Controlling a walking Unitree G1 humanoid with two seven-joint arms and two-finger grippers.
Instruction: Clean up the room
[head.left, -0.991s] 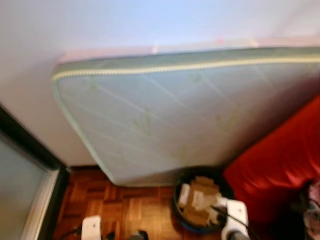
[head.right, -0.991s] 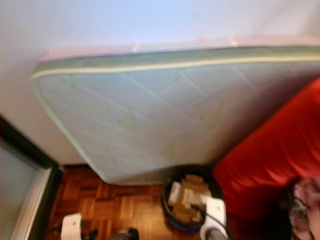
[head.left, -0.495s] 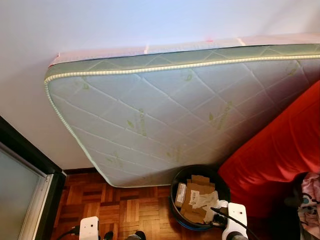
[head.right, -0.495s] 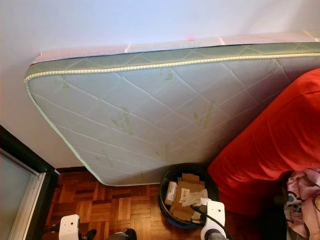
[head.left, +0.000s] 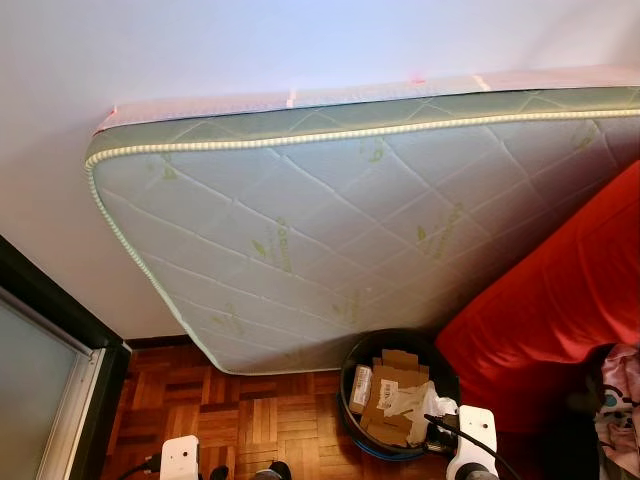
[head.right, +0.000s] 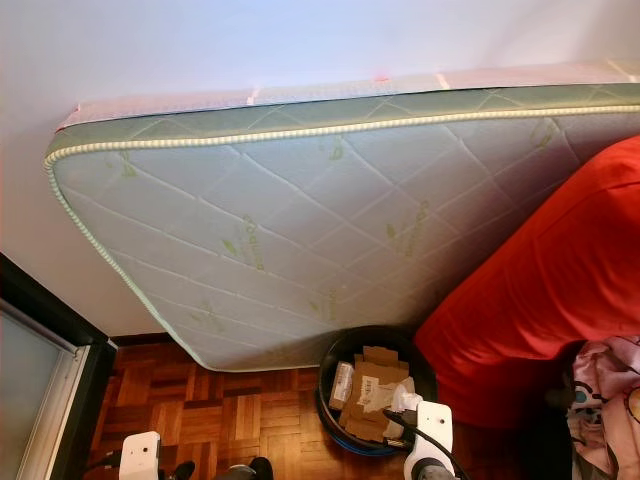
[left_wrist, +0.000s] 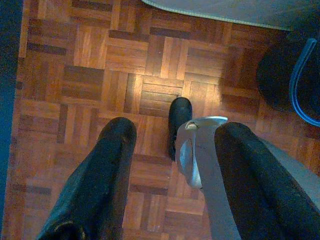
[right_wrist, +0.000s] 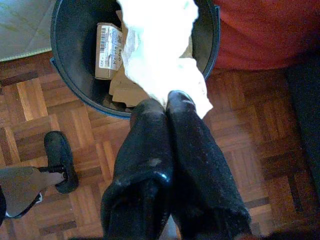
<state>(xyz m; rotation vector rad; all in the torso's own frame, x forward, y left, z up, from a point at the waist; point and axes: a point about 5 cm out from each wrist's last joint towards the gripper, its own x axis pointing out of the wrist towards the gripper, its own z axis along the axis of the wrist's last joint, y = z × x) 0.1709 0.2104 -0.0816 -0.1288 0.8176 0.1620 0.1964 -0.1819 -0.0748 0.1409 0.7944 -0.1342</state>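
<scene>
- As I stand over the parquet floor (left_wrist: 90, 60), my right gripper (right_wrist: 167, 102) has its two fingers pressed together on a white tissue (right_wrist: 160, 45), which hangs from the tips over the bin (right_wrist: 65, 55)
- The tissue covers part of the bin's mouth in the right wrist view; whether it touches the contents below I cannot tell
- The bin (head.left: 352, 372) is round and black, with a blue edge showing at its base, and stands on the floor between the mattress (head.left: 330, 230) and the red sofa (head.left: 560, 310), close to both
- Inside the bin lie pieces of cardboard (head.left: 392, 385) and a small labelled box (right_wrist: 108, 50)
- My left gripper (left_wrist: 172, 145) hangs above bare floor with its fingers spread wide apart and nothing between them; a black foot (left_wrist: 179, 116) shows on the floor beneath it
- The mattress is quilted, pale with a green border and small green leaf marks, and leans tilted against the white wall (head.left: 250, 45), its lower edge on the floor just behind the bin
- A dark-framed glass door (head.left: 40, 390) stands at my left
- Pink patterned cloth (head.right: 605, 385) lies at the far right, beside the sofa
- My other foot (right_wrist: 60, 160) shows on the floor near the bin in the right wrist view
</scene>
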